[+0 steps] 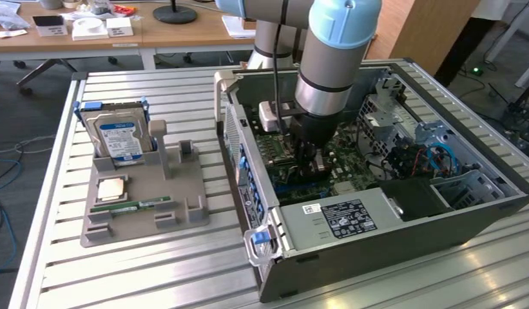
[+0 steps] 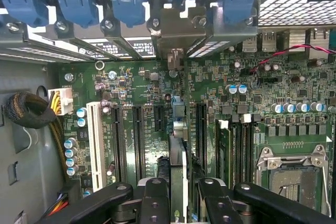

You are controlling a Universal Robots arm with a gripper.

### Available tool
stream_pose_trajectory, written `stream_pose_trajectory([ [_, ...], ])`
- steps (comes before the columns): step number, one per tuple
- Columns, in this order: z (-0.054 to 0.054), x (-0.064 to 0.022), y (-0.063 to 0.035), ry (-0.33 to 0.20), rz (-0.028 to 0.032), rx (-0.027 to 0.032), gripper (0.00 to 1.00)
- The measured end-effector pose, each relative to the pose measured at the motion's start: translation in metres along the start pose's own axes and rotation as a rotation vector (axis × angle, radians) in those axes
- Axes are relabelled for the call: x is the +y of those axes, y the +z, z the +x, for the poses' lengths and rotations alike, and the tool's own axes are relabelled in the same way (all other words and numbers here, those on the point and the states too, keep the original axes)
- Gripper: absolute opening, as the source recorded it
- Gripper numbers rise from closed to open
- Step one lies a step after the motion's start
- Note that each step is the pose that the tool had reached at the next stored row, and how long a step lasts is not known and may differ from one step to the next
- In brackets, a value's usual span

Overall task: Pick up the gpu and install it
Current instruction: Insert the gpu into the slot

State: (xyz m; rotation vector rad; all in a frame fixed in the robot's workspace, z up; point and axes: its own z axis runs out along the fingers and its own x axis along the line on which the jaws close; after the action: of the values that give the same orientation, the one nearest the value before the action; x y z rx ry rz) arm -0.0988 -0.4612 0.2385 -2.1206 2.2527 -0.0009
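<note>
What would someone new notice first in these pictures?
The arm plunging into the open PC case, its gripper low over the motherboard. In the wrist view the gripper's fingers pinch the gpu edge-on, in line with the expansion slots and the blue latches at the case's rear wall. On the exterior view's left, a grey tray holds a blue-labelled hard drive standing upright.

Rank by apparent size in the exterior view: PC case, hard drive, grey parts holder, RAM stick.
1. PC case, largest by far.
2. Grey parts holder.
3. Hard drive, standing upright in the holder.
4. RAM stick, lying in the holder, smallest.
All sit at similar distance, so the order looks reliable.
</note>
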Motion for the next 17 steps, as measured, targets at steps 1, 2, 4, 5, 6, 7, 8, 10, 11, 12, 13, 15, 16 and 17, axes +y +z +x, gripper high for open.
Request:
stream_pose_trajectory([
  [1,0.0000,0.0000,0.0000,0.000,0.0000,0.0000,0.26],
  [2,0.0000,0.0000,0.0000,0.000,0.0000,0.0000,0.26],
  [4,0.0000,0.0000,0.0000,0.000,0.0001,0.0000,0.26],
  [5,0.0000,0.0000,0.0000,0.000,0.0000,0.0000,0.26],
  [6,0.0000,0.0000,0.0000,0.000,0.0000,0.0000,0.26],
  [7,0.0000,0.0001,0.0001,0.000,0.0001,-0.0001,0.26],
  [8,0.0000,0.0001,0.0001,0.000,0.0001,0.0000,0.26],
  [10,0.0001,0.0003,0.0002,0.000,0.0001,0.0001,0.26],
  [11,0.0001,0.0003,0.0004,0.000,0.0000,0.0002,0.26],
  [12,0.0001,0.0003,0.0006,0.000,0.0000,0.0003,0.26],
  [13,0.0001,0.0003,0.0008,0.000,0.0001,0.0002,0.26],
  [15,0.0001,0.0003,0.0010,0.000,0.0001,0.0000,0.26],
  [16,0.0001,0.0003,0.0011,0.000,0.0001,0.0000,0.26],
  [17,0.0001,0.0004,0.0011,0.000,0.0001,-0.0001,0.26],
])
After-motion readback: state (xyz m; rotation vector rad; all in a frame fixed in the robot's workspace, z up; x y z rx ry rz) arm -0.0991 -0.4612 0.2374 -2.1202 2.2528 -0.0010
